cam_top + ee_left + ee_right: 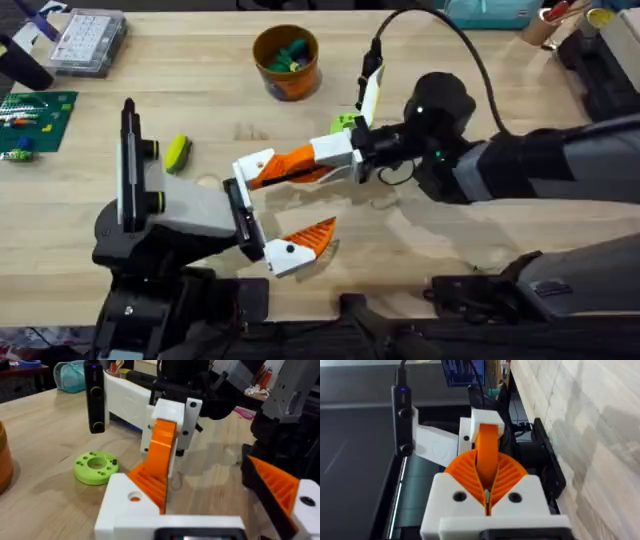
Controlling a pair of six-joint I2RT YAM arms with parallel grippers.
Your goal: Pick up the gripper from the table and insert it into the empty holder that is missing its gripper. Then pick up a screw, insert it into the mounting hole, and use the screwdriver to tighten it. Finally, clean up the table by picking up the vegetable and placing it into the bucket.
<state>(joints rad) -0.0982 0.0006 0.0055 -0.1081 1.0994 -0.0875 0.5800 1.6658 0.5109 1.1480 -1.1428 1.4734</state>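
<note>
Finger (300, 165) at holder (250, 166), insertion step.
Right claw (318, 162) clamped on finger; left claw (268, 212) spread, empty; next seat fully.

At the far left corner of the tabletop you have a clear plastic parts box (88, 42) with small compartments, and nearer along that left edge a green board (36, 117) carrying small coloured pieces. A dark object (22, 62) lies between them at the edge; you cannot tell what it is. Near the middle sits a lime-green round ring (96, 466), flat on the wood, with a central hole and smaller holes around it. Far back you can see a teal bag (73, 376), and a tan cup (543, 25) at the far right corner
</note>
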